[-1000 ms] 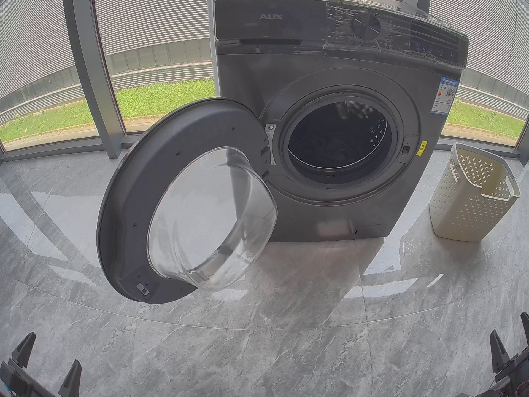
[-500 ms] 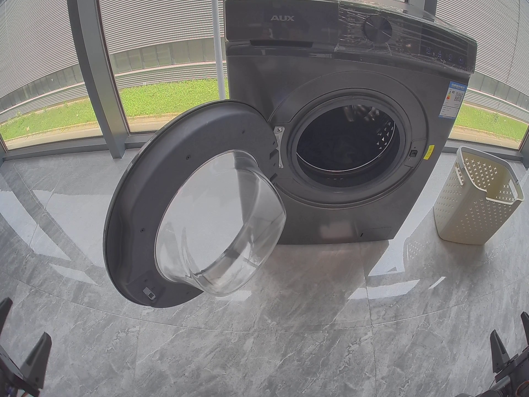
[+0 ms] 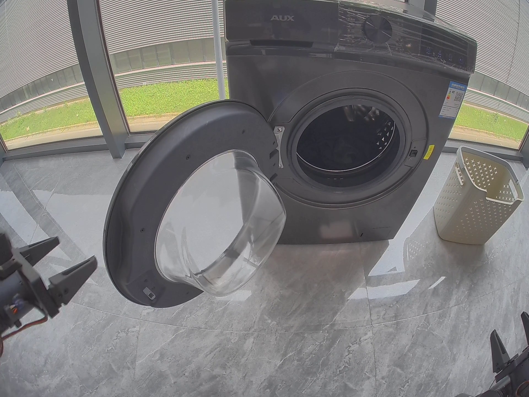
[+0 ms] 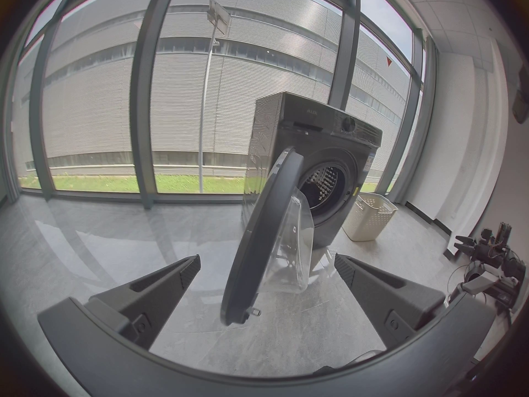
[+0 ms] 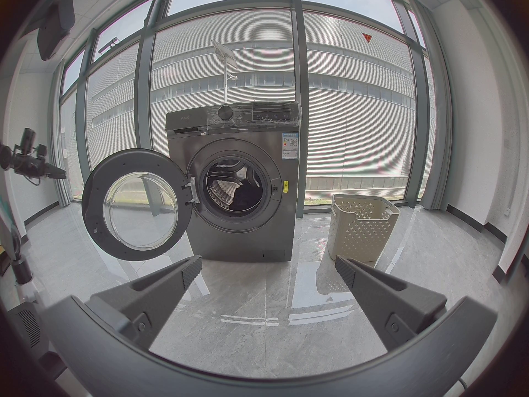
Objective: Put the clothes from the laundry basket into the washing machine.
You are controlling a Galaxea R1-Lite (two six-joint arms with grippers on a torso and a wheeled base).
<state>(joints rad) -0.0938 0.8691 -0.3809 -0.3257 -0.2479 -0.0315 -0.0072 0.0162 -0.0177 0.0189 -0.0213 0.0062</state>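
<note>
Broadly, the grey marble floor [image 3: 308,326] carries everything. At its far edge, against the tall windows [image 3: 160,45], stands the dark grey front-loading washing machine [image 3: 341,221], plastic film over its control panel. Its round door [image 3: 138,194], hinged on the left of the drum opening, hangs wide open to the left, the clear bowl-shaped window bulging toward the robot. The cream perforated laundry basket [image 3: 468,205] stands upright on the floor near the machine's right side, apart from it. Dark clothes [image 5: 246,195] lie inside the drum, seen from the right wrist. The left gripper [image 3: 74,251] hovers above the floor near the door's lower outer rim without touching it, fingers spread and holding nothing. The right gripper [image 3: 509,332] sits low at the near right corner, fingers likewise spread and empty.
</note>
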